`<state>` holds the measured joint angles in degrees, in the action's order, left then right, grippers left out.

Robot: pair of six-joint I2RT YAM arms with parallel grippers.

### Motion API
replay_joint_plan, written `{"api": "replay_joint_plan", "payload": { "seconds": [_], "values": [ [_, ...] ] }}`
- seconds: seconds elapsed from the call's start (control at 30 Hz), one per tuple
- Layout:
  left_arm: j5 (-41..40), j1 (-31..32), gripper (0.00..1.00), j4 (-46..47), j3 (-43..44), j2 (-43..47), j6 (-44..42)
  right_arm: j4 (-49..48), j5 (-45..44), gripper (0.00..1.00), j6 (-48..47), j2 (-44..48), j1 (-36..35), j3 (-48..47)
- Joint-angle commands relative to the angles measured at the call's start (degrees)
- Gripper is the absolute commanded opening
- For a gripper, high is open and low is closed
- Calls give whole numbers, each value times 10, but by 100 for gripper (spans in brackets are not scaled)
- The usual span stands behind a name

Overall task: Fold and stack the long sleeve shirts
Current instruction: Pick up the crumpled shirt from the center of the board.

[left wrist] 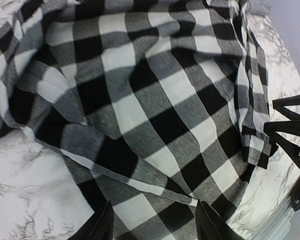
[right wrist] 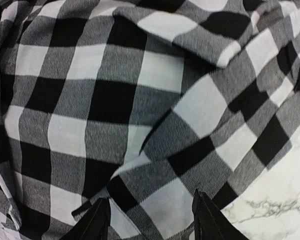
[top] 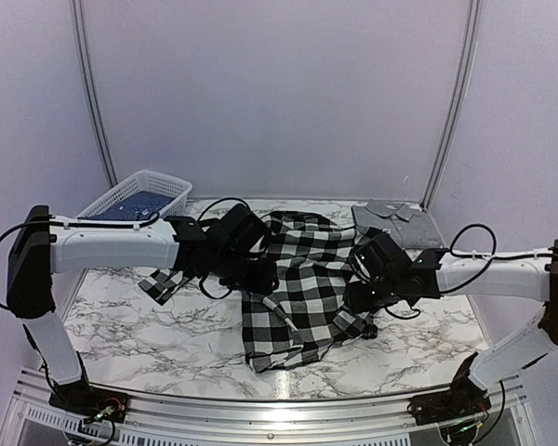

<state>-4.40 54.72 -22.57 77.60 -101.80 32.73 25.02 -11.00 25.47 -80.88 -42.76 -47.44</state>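
Near edge: a silver metal rail [top: 260, 409] carries both arm bases. Beyond it lies a white marble-patterned table [top: 139, 325].

Mid-table: the soft black-and-white large-check cloth shirt [top: 298, 297] lies rumpled and unfolded on the tabletop. Its hem points toward the rail, and a strip of its cloth trails off to the left.

The left gripper [left wrist: 152, 222] hangs over the shirt's left part with its jaws apart. Its wrist view shows creased checks filling the gap between the two black fingers [left wrist: 102, 225]. The right gripper [right wrist: 150, 217] hangs over the shirt's right edge, also with jaws apart, above overlapping folds and a corner of bare marble. Whether either gripper's tips touch the cloth cannot be told.

Far edge, left: a white plastic lattice basket [top: 167, 181] holds dark blue cloth [top: 135, 206].

Far edge, right: a grey folded garment with a collar [top: 398, 223] lies flat, just beyond the checked shirt.
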Motion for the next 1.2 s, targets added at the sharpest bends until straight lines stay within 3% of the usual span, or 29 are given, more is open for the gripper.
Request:
{"api": "replay_joint_plan", "payload": {
  "seconds": [0.0, 0.27, 0.47, 0.63, 0.7, 0.83, 0.93, 1.03, 1.17],
  "values": [
    [12, 42, 57, -10, -5, -35, 24, 7, -38, 52, 99, 51, -28, 49],
    [-7, 92, 59, -10, 2, -83, 44, -45, -76, 53, 128, 49, -30, 90],
    [-20, 100, 63, -10, 25, -120, 55, -96, -48, 52, 122, 27, -9, 96],
    [-43, 101, 59, -11, 42, -141, 61, -99, -45, 47, 129, 17, -4, 101],
    [-54, 101, 53, -10, 43, -145, 62, -95, -49, 46, 133, 18, -2, 108],
    [-70, 101, 26, -10, 38, -141, 69, -82, -59, 43, 143, 23, 0, 120],
    [-86, 101, 13, -11, 30, -127, 68, -82, -65, 43, 147, 22, 1, 131],
    [-100, 101, 6, -9, 22, -113, 68, -94, -58, 38, 147, 11, 1, 133],
    [-106, 101, 0, -7, 12, -96, 68, -101, -57, 26, 145, -2, 1, 122]
  ]
}}
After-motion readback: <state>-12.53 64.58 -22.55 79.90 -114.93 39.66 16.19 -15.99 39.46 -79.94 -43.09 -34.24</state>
